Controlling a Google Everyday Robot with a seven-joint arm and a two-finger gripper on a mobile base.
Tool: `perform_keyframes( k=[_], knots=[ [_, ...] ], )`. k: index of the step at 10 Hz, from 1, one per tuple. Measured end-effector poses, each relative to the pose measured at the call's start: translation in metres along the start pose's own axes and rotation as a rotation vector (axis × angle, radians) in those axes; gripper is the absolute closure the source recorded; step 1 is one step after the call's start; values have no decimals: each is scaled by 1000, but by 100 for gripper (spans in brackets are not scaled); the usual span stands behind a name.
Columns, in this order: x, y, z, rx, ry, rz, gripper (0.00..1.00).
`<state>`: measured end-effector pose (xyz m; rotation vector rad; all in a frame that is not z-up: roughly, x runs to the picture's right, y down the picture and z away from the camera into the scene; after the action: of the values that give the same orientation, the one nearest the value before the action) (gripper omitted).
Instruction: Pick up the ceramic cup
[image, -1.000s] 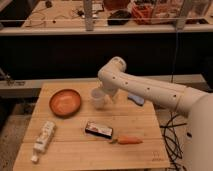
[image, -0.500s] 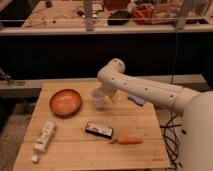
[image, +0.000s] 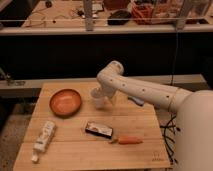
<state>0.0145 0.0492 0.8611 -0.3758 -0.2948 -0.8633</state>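
The ceramic cup (image: 96, 98) is a small plain white tumbler standing upright on the wooden table (image: 70, 152), just right of the orange-brown bowl (image: 65, 102). My white arm reaches in from the right, and its elbow rises above the cup. My gripper (image: 106, 96) hangs down close to the cup, a little above cup height. The wrist hides part of the gripper, and the cup's right edge is hidden behind it.
A white tube (image: 43, 137) lies at the front left. A dark flat packet (image: 98, 130) and an orange carrot-like item (image: 128, 140) lie in front of the cup. A bluish item (image: 136, 101) lies behind my arm. A dark counter wall and railing stand behind the table.
My gripper has come down a little. The arm and gripper stay by the cup, and the cup has not visibly moved.
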Motion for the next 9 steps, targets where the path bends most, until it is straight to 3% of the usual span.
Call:
perform_keyframes(
  k=[6, 9],
  knots=[
    [-1, 0, 9, 0, -8, -6, 20],
    [-2, 3, 11, 0, -11, -6, 39]
  ],
)
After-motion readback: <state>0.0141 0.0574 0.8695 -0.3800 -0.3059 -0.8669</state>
